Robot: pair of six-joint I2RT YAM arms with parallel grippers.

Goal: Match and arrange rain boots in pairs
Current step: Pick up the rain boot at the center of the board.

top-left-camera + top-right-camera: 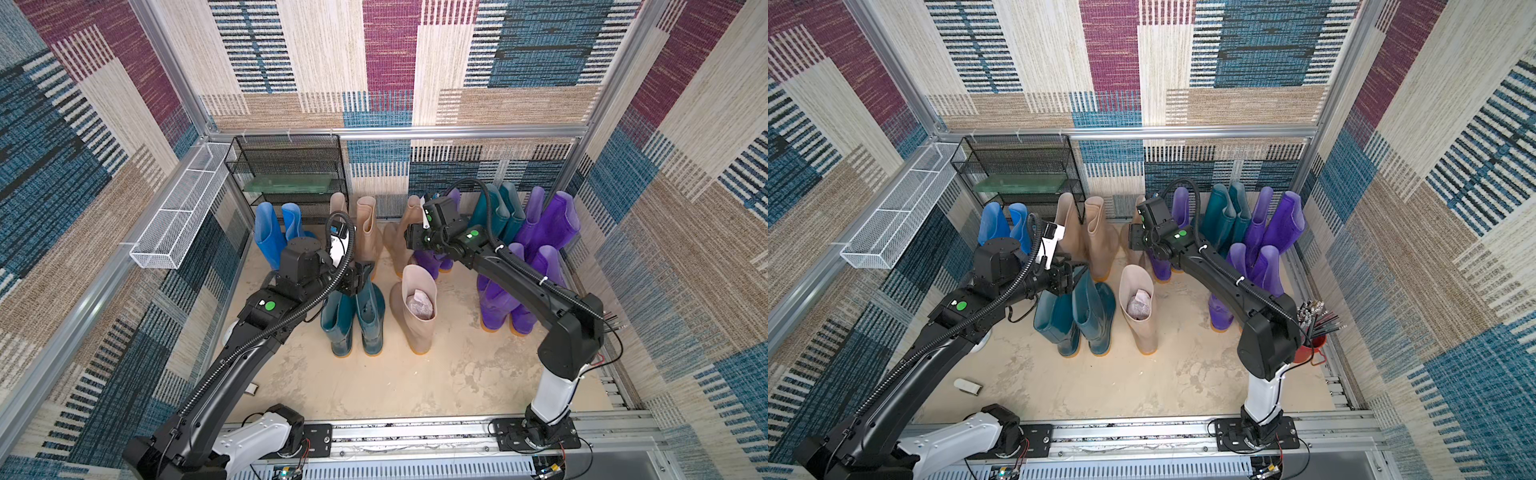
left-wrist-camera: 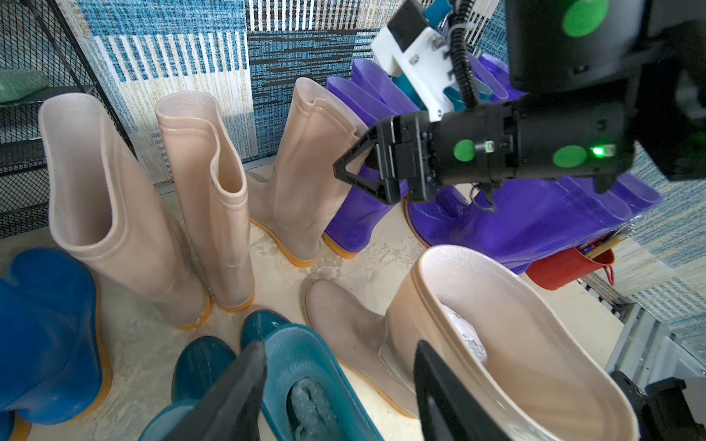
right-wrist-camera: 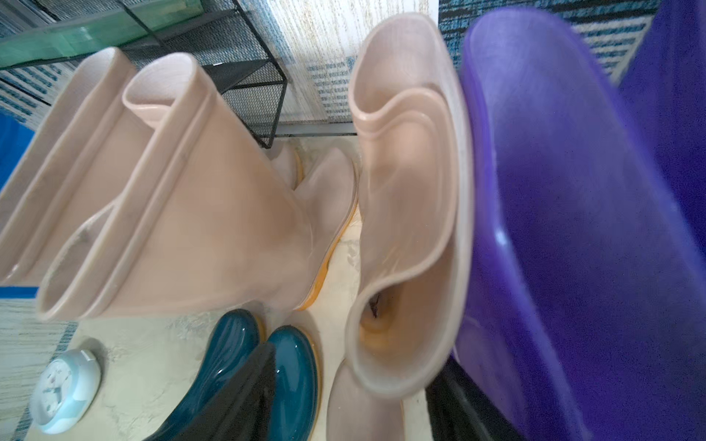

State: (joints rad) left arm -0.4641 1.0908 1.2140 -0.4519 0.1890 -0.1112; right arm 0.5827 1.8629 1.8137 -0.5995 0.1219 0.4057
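Just in front of the black wire-mesh rack [image 1: 291,174] stand bright blue boots [image 1: 270,237]. Farther out from it, the left gripper [image 1: 359,277] hangs with jaws apart, apparently empty, over a teal pair [image 1: 353,320]. Right of the rack, the right gripper [image 2: 344,170] straddles the cuff of a beige boot [image 2: 305,164]; whether it pinches, I cannot tell. The rubber looks light, floppy and slick, so the cuff wall is the best hold, one finger inside and one out.

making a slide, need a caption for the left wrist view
Right hand at the top of a standing beige rain boot, purple rain boots beside it, a stuffed beige boot nearest the camera.
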